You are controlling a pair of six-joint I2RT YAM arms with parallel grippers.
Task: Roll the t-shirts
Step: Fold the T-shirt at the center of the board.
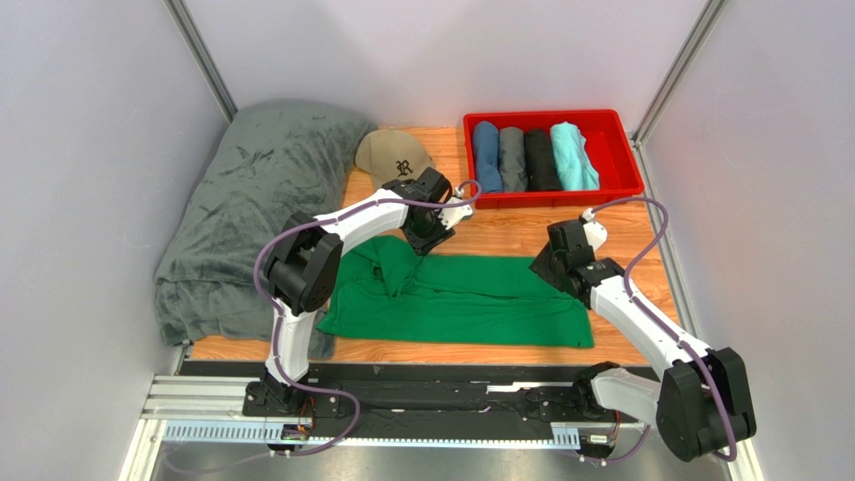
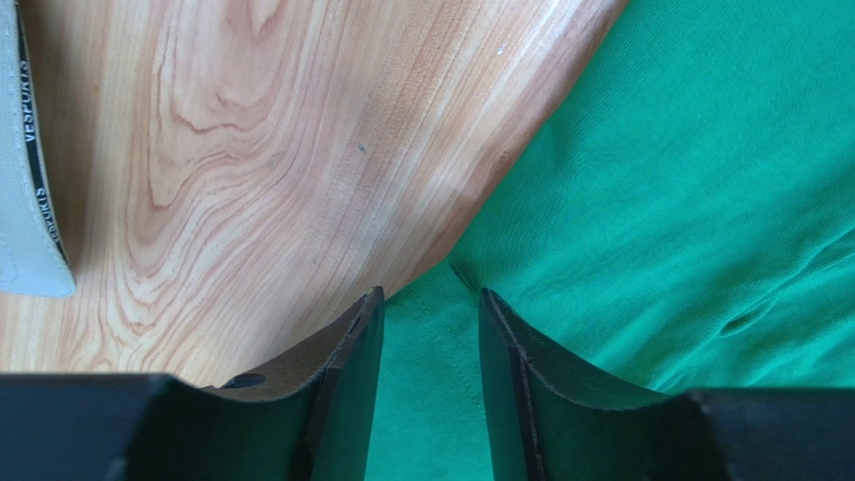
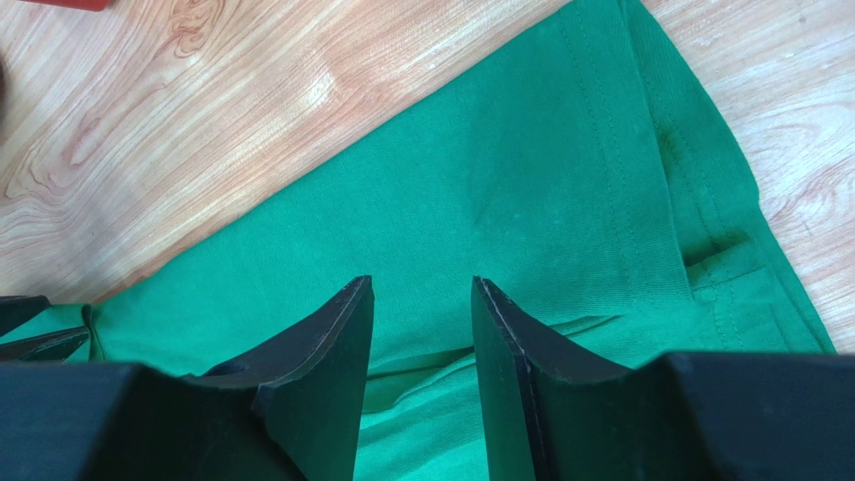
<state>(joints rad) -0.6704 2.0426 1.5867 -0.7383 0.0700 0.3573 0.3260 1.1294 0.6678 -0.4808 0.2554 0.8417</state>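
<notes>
Plain kelly-green t-shirt (image 1: 472, 301) is showing against orange wood-grain table (image 1: 502, 232). Beyond the right gripper (image 3: 421, 296), a red bin (image 1: 614, 150) is displaying blue, grey, black, turquoise rolled shirts (image 1: 524, 158); beyond the left gripper (image 2: 432, 311), a tan cap (image 1: 391, 155).

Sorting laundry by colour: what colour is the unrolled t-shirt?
The t-shirt is bright green, clearest in the top external view.

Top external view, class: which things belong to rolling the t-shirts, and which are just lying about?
Job in hand: flat bright-green cotton t-shirt; blue, grey, black and turquoise rolled t-shirts in the red plastic tray.
Lying about: dark-grey plush blanket; tan baseball cap.
</notes>
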